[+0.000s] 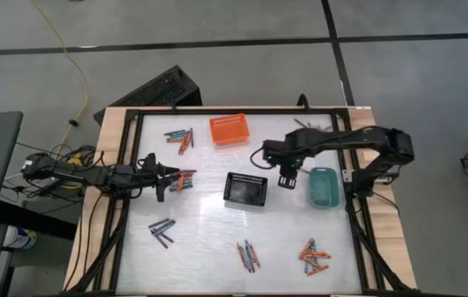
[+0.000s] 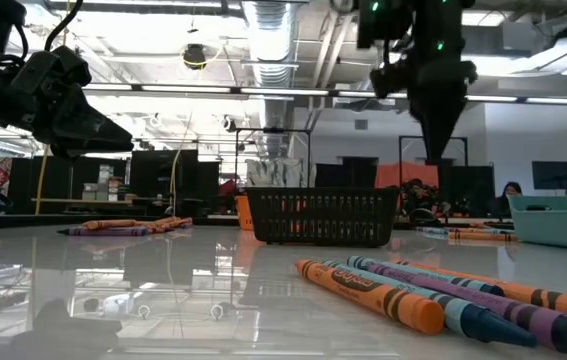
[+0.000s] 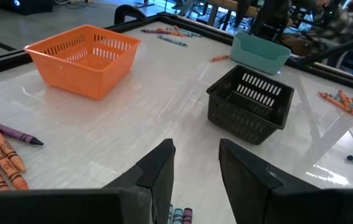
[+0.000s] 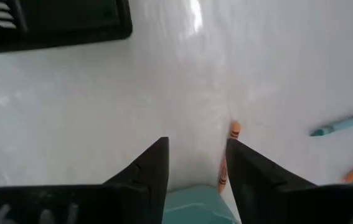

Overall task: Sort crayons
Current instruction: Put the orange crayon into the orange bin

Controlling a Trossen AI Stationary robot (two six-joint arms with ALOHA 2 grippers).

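- Crayons (image 1: 314, 256), thin paper-wrapped wax sticks in orange-red, purple and teal-blue, lay in loose heaps around the glossy white table (image 1: 200, 247); we judged most of the sorting not yet done.
- We saw one heap at the near right, another (image 1: 247, 256) just left of it, a dark few (image 1: 162, 228) at the near left, and a cluster (image 1: 181, 139) at the far left beside the orange slotted plastic basket (image 1: 229, 129).
- The black slotted plastic basket (image 1: 245, 189) stood mid-table and the teal plastic bin (image 1: 323, 186) to its right, each presumably meant for one colour.
- We found the right gripper (image 1: 286, 180) hanging between the black basket and the teal bin, fingers pointing down and parted by a narrow gap with nothing between them; in its wrist view the bin's rim (image 4: 192, 205) showed below the fingers and an orange crayon (image 4: 228, 155) lay on the table just beyond.
- We saw the left gripper (image 1: 161, 178) well above the table by a small heap (image 1: 184, 179) left of the black basket, its fingers partly spread and empty; crayon tips (image 3: 179, 215) showed beneath them, and it was holding still, pointing nearly level.
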